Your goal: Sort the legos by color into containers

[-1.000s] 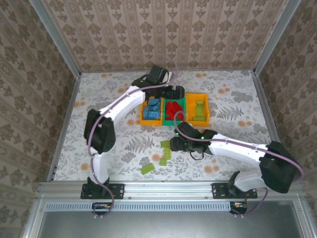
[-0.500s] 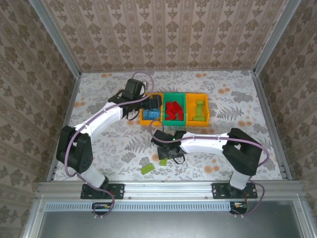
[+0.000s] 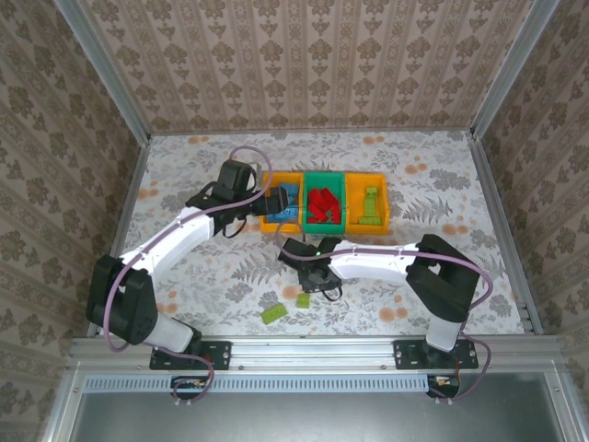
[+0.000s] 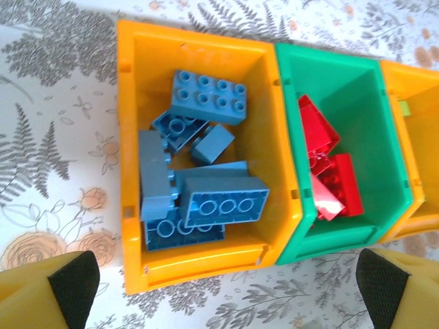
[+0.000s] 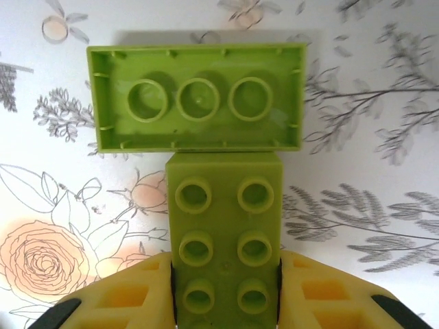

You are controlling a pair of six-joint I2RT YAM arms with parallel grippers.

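Right wrist view: right gripper [image 5: 225, 291] is pinching a stud-up green brick [image 5: 225, 226], yellow fingers [image 5: 116, 301] pressed against both long sides of its near end. The far end of that brick touches the long side of an upturned green brick [image 5: 199, 96], hollow side up, lying crosswise on the floral table [image 5: 370, 226]. Top external: right gripper [image 3: 313, 274] sits low on the table in front of the bins, arm reaching in from the right. A small green piece [image 3: 303, 300] lies just beside it and another loose green brick [image 3: 273, 313] lies nearer the front edge. Left wrist view: left gripper [image 4: 226, 295] is spread wide with nothing between the dark pads [image 4: 72, 288], hanging above the near edge of the left orange bin [image 4: 130, 171]. That bin holds a pile of blue bricks [image 4: 206, 103]. The green bin [image 4: 384, 137] touches it on the right and holds red bricks [image 4: 329, 178]. The right orange bin [image 4: 422, 123] is cut off at the frame edge. Top external: left gripper [image 3: 281, 198] is over the left orange bin [image 3: 269, 221], with the green bin [image 3: 324, 177] in the middle. The right orange bin [image 3: 383, 198] holds green bricks [image 3: 368, 207].
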